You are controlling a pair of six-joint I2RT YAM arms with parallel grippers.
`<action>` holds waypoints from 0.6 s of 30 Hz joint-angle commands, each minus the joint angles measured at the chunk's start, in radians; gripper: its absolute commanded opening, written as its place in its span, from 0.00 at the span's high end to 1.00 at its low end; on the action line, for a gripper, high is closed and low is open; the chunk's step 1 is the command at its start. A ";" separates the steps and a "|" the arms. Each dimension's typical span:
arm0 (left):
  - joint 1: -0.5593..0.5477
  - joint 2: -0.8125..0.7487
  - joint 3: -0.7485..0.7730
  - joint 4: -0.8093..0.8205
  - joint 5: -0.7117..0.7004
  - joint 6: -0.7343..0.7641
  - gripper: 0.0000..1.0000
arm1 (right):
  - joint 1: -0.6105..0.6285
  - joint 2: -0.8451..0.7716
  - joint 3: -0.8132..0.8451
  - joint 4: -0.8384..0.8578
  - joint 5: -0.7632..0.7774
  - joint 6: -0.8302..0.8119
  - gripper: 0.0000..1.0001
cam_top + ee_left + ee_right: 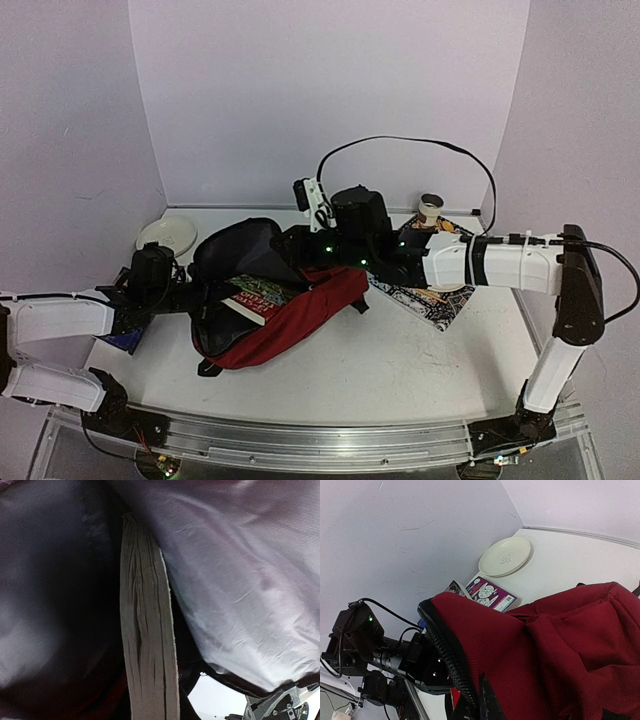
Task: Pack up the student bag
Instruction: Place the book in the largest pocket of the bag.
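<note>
From above, the left arm [60, 320] reaches low into the open mouth of the red student bag [290, 325] mid bench [420, 370], the right arm [500, 265] bends over its top edge; left wrist: a book [147, 630] by grey lining [240, 580], left fingers hidden, cannot tell; right wrist: right fingers [487, 702] clenched by the zip edge [445, 655], plate [504, 556] beyond

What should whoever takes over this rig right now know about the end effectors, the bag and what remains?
Left end effector: at the student bag mouth beside the book; open or shut unclear.
Right end effector: shut, apparently pinching the bag's zipper rim, holding the mouth up.
Done: one book partly inside the bag.
Left: seat that book fully; likely pack the patterned booklet and purple booklet lying on the table; close the zipper.
</note>
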 commanded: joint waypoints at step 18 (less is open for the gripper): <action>-0.001 0.301 0.138 0.384 -0.053 0.239 1.00 | 0.019 -0.120 -0.085 0.155 -0.057 0.056 1.00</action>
